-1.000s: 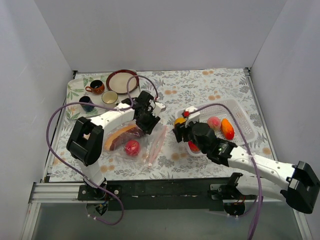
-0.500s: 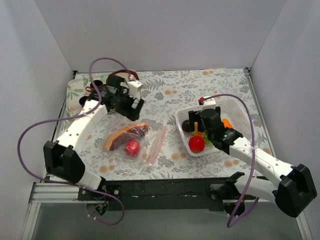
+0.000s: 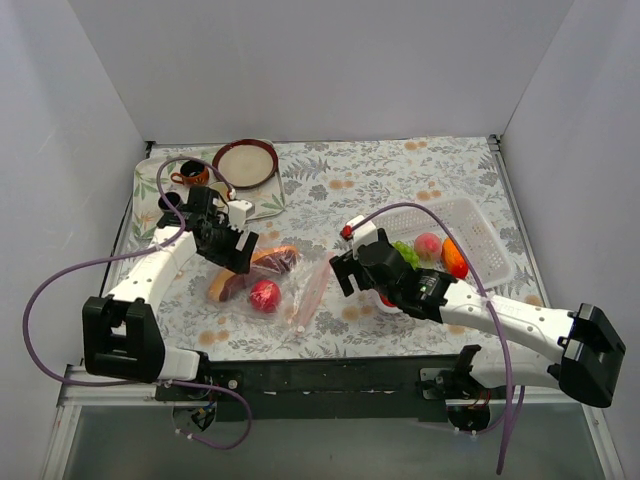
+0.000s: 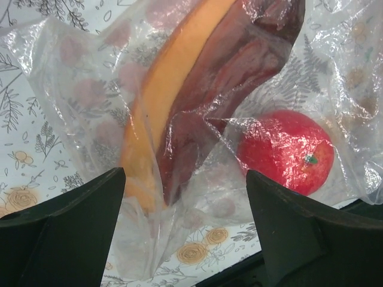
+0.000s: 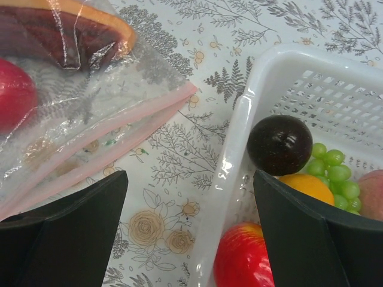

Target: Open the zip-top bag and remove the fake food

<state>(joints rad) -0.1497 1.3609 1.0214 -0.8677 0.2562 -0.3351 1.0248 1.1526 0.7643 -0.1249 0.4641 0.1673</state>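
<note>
Zip-top bag [image 3: 300, 290]: left of basket [image 3: 487, 232], 2 pcs fake food [image 3: 264, 295] inside. Left gripper [image 3: 232, 252] back over bag, right gripper [image 3: 340, 272] back from basket. Both wide, empty. Removal unfinished.

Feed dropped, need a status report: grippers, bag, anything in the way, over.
Left gripper open, empty, above the zip-top bag. Right gripper open, empty, between bag and basket. Red fruit and long piece inside bag. Nothing blocking.

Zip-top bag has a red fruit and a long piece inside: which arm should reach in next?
Right, probably. The right fingers, open, sit beside the zip-top bag's pink zip edge. The left fingers hover over its opposite side, plastic covering the long piece.
</note>
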